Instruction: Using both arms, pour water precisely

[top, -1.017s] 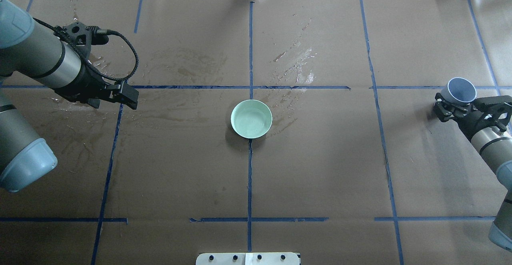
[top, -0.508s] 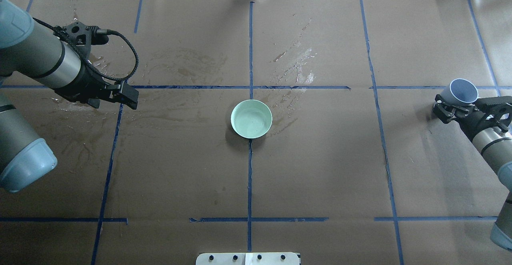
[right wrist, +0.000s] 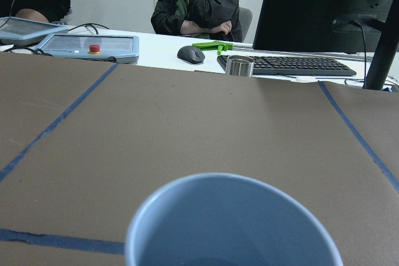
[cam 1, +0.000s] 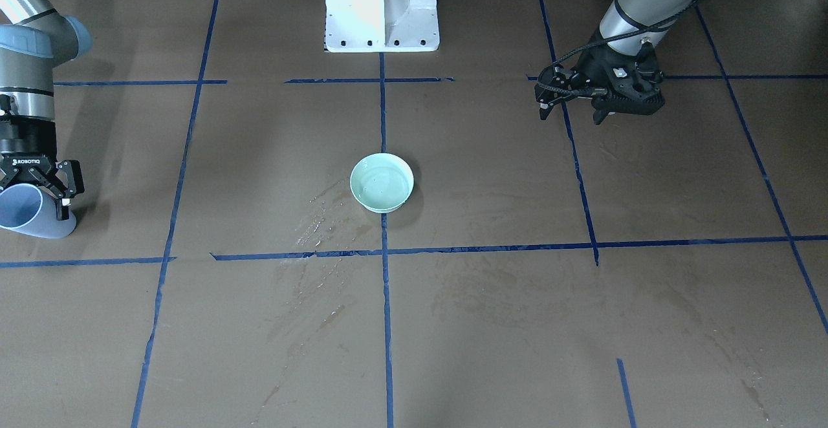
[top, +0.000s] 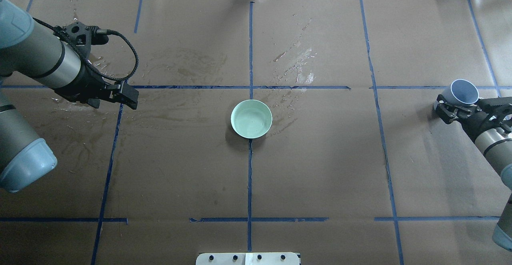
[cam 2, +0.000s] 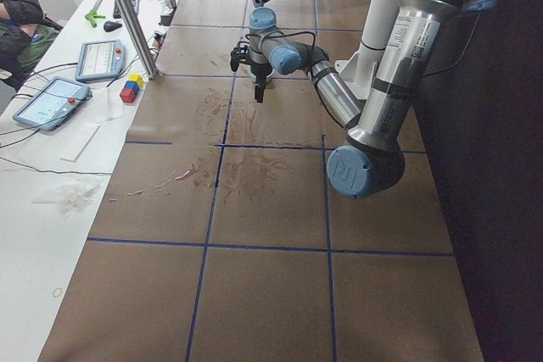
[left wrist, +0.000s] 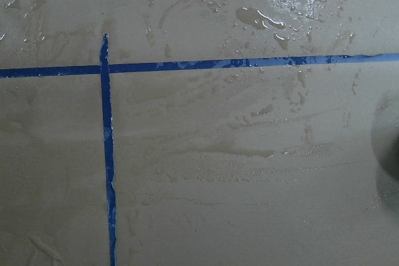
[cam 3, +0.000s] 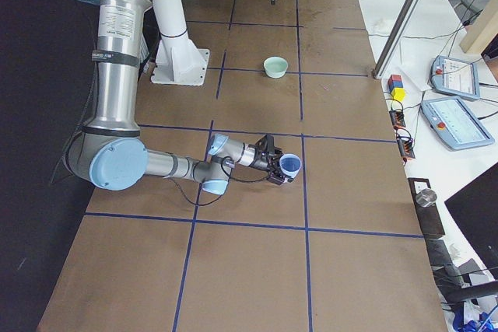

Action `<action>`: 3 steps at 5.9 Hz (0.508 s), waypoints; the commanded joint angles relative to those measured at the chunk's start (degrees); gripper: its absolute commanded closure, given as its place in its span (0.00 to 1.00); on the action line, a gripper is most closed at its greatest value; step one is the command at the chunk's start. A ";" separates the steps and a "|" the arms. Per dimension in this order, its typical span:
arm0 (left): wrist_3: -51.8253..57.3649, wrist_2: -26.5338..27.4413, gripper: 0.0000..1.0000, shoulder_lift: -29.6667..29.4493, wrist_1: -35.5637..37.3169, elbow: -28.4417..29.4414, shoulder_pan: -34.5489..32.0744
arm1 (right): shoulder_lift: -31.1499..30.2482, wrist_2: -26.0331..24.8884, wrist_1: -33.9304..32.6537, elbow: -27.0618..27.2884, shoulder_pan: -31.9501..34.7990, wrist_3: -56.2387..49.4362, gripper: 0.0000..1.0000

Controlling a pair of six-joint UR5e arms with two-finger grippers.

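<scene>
**Blue cup standing at table edge; green bowl at centre**

Front-facing view. The right gripper [cam 1: 40,179] is recorded open around a blue cup [cam 1: 26,211], which is standing upright. The left gripper [cam 1: 598,95] is seen holding nothing; its jaws stand wide apart. A green bowl [cam 1: 381,182] is set well apart from both, with water [cam 1: 380,189] glinting inside. Wet streaks [cam 1: 320,221] are noted beside the bowl.

Overhead view. The cup [top: 464,92] is located at the far right, the bowl [top: 251,119] on the centre tape line. More spilled water [top: 298,63] is logged beyond the bowl. The left gripper [top: 126,97] is shown with fingers wide apart.

Side views. Tablets, coloured blocks [cam 3: 397,87] and a metal post [cam 3: 405,17] are listed on the bench, well clear of the path.

Left wrist view. Only wet paper and blue tape [left wrist: 107,154] are shown.

Right wrist view. The cup rim [right wrist: 230,216] fills the foreground; its contents cannot be made out.

Risk, as judged: with the cup standing upright, any liquid should stay in it; the wet paper suggests overshoot is easy. Nothing is judged to block the route.
</scene>
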 commanded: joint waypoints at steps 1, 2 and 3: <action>-0.02 0.00 0.00 0.00 0.00 -0.09 0.00 | -0.53 -0.18 1.89 -0.74 0.00 0.22 0.01; -0.02 0.00 0.00 0.00 0.00 -0.09 0.00 | -0.63 -0.61 1.89 -0.47 -0.09 0.49 0.01; 0.06 0.00 0.00 0.00 0.00 -0.09 0.00 | -0.71 -0.62 2.16 -0.30 -0.18 0.49 0.01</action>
